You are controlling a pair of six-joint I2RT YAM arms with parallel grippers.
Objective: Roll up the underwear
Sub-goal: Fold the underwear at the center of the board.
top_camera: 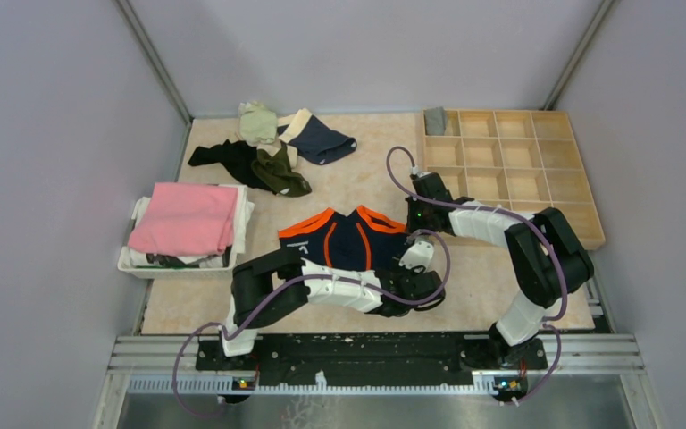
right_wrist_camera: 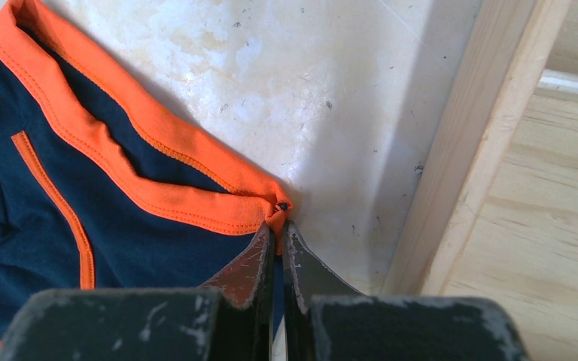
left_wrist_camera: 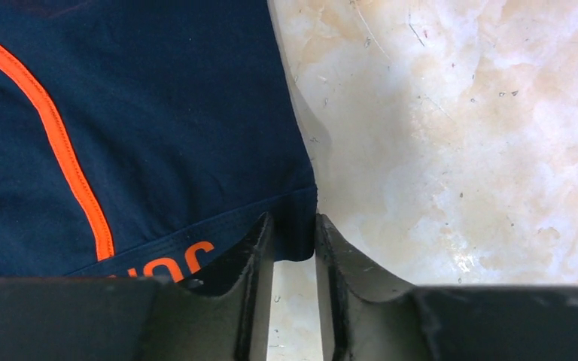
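— Two sets of jaws on the navy underwear (top_camera: 344,239), mid-bench (top_camera: 366,179)?
— Yes. The right jaws pinch its orange leg-hem corner (right_wrist_camera: 275,210), just beside the wooden tray (right_wrist_camera: 451,188). The left jaws, part open, straddle the waistband corner (left_wrist_camera: 297,226); from above, the left arm (top_camera: 322,286) hides that.
— Around?
— More underwear (top_camera: 268,147) heaped behind; pink cloth (top_camera: 183,219) in a basket (top_camera: 134,261), left.

The left arm (top_camera: 339,288) hides the near edge of the navy underwear (top_camera: 348,239); its orange lettering (left_wrist_camera: 173,263) disappears behind the fingers (left_wrist_camera: 252,259).
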